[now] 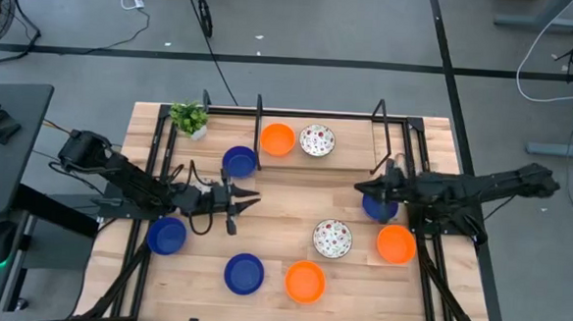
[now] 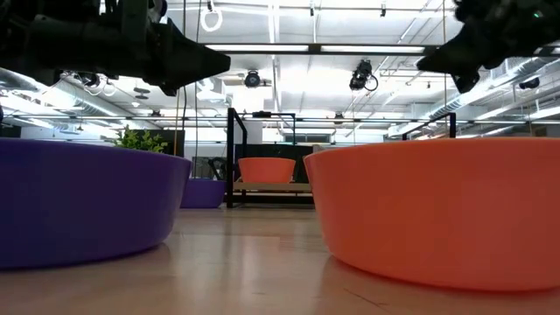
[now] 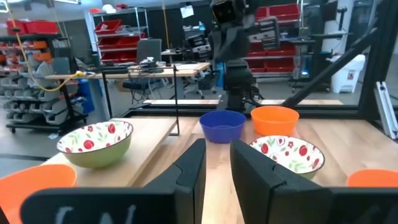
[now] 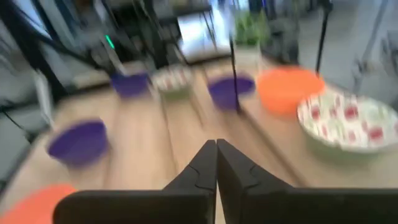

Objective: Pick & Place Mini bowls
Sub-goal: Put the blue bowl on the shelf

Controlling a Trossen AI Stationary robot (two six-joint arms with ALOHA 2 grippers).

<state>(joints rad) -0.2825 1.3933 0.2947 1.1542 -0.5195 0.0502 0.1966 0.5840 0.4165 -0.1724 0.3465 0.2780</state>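
Several mini bowls stand on their bases on the wooden table [image 1: 285, 195]. Three are blue [image 1: 239, 161] [image 1: 167, 235] [image 1: 244, 273], and a fourth blue one [image 1: 377, 209] lies partly under my right arm. Three are orange [image 1: 278, 138] [image 1: 396, 243] [image 1: 305, 281], and three are white floral [image 1: 317, 140] [image 1: 332, 238]. My left gripper [image 1: 249, 200] [image 3: 217, 146] hovers left of centre, pointing toward the table's right, open by a narrow gap and empty. My right gripper [image 1: 371, 191] [image 4: 216, 144] is shut and empty, above that blue bowl's far-left rim.
A small potted green plant [image 1: 188, 118] stands at the far left corner. Black frame posts [image 1: 260, 110] [image 1: 379, 114] rise at the far edge. The near blue bowl [image 2: 79, 201] and orange bowl [image 2: 437, 210] fill the low view. Bare wood lies between the grippers.
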